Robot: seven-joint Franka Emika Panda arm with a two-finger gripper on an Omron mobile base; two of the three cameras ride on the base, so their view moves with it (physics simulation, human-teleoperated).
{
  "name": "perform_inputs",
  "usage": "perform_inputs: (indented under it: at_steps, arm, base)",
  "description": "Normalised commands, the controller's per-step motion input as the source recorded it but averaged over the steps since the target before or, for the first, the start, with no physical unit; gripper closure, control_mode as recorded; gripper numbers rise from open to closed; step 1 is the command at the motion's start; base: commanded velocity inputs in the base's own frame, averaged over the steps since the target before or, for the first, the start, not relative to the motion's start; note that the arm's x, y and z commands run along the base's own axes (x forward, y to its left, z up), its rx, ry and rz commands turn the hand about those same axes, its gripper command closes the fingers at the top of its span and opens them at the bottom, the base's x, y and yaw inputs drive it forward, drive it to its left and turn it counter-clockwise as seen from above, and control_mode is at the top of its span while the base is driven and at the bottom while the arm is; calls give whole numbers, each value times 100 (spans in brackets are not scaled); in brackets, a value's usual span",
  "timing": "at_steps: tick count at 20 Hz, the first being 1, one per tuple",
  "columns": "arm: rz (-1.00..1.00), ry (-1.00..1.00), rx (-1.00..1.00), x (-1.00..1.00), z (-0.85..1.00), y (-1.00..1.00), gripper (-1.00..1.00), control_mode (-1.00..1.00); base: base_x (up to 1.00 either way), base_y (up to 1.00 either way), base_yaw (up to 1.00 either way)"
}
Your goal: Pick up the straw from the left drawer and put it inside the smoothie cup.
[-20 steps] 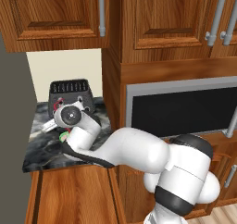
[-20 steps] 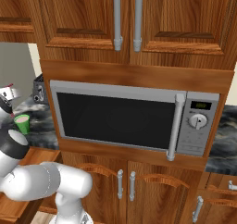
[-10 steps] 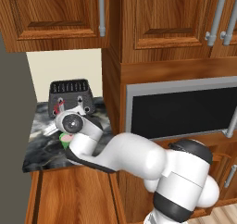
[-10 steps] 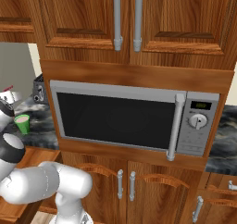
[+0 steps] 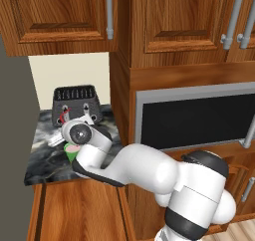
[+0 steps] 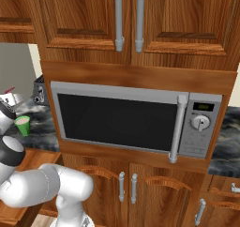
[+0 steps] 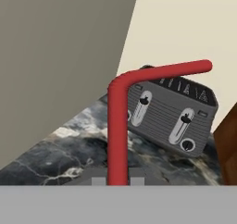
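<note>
Inventory, taken left to right across the marble counter (image 5: 50, 160) and the cabinetry beside it.

Item 1, straw (image 7: 117, 126): crimson, bent near its top. In the hand view we see its long leg rising from between the 2 finger tips and its short leg pointing toward the toaster. We log the gripper (image 7: 117, 182) as closed on the straw's long leg, partway up. In the left base view a small red piece (image 5: 62, 117) shows just above the hand, in front of the toaster's face.

Item 2, smoothie cup (image 6: 22, 126): bright green, upright, pale pink at the rim. It stands near the counter's front edge, with the robot's hand just above and beside it. In the left base view we see a green sliver of it (image 5: 70, 151) under the wrist.

Item 3, toaster (image 5: 75, 103): dark grey, 2 levers on its face, set at the counter's back edge against the cream wall (image 5: 69, 70).

Item 4, left drawer (image 5: 74, 210): reddish-brown wood, below the counter's front edge; we cannot tell how far it stands out.

Item 5, microwave (image 6: 136, 120): silver frame, dark door, built into the cabinetry right of the counter.

Item 6, upper cabinets (image 6: 126, 19): raised-panel doors with 2 metal handles, above the microwave.
</note>
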Motion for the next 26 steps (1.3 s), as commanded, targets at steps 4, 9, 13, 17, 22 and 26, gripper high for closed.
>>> perform_inputs:
  at_steps: [4, 9, 13, 17, 22, 26]
  arm:
    - [0, 0, 0, 0, -10, 0, 100, -100]
    - [0, 0, 1, 0, -19, 0, 100, -100]
    - [0, 0, 0, 0, -21, 0, 100, -100]
    - [0, 0, 0, 10, -4, 0, 100, -100]
    - [0, -1, 0, 16, -1, 0, 100, -100]
    - [0, -1, 0, 14, -2, 0, 100, -100]
  base:
    - [0, 0, 0]
    - [0, 0, 0]
    - [0, 0, 0]
    - [0, 0, 0]
    - [0, 0, 0]
    - [0, 0, 0]
